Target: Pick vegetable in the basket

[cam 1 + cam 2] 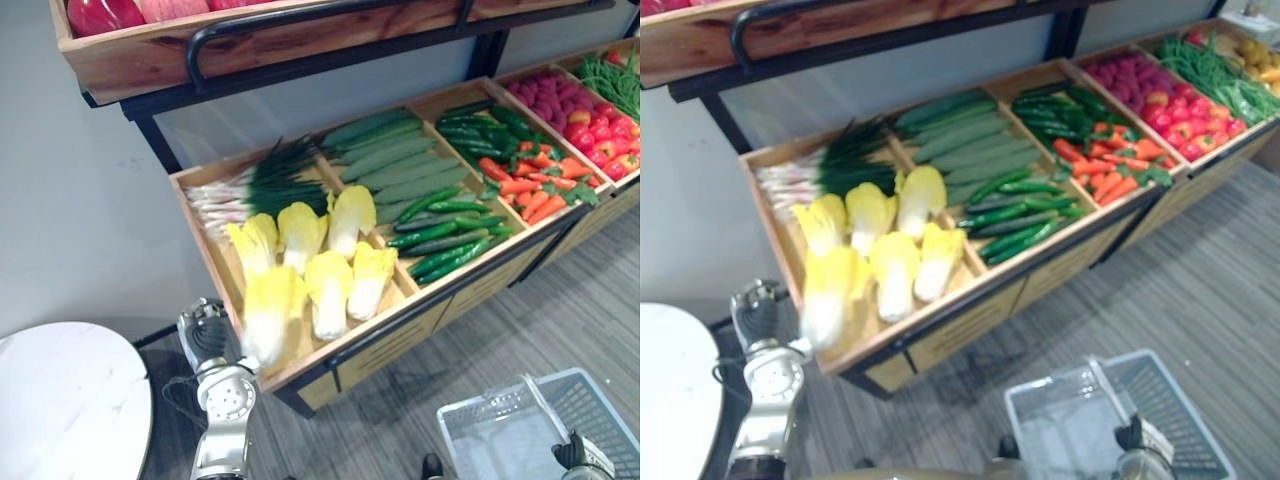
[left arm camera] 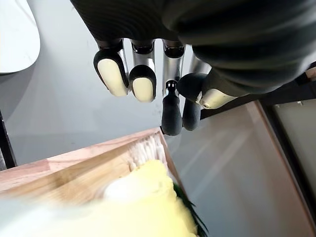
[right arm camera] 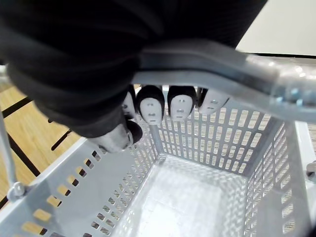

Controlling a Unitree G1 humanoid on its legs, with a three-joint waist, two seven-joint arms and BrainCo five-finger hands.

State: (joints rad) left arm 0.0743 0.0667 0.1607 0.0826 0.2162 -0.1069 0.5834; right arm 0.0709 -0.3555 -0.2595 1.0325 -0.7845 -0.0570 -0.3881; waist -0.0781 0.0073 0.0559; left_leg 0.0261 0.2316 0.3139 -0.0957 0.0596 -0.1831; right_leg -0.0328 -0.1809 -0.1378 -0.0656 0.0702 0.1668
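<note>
In the left eye view the left hand [image 1: 205, 335] hung at seven o'clock, just beside the front-left corner of the wooden stand [image 1: 208, 250]. It was near the closest cabbage [image 1: 265, 315] of the pale yellow heap lying in that end compartment (green onions [image 1: 270, 180] lay behind the heap, toward twelve). At five o'clock the right hand [image 1: 578, 452] was at the grey basket [image 1: 480, 430], well apart from the stand.

The left wrist view showed that hand's fingers [image 2: 143, 84] loosely bent, clear of the thumb and closed on nothing. The cabbage lay past them in the stand.

In the right wrist view the fingers [image 3: 150, 106] were wrapped round the basket's handle [image 3: 222, 69], with the basket hanging beneath.
</note>
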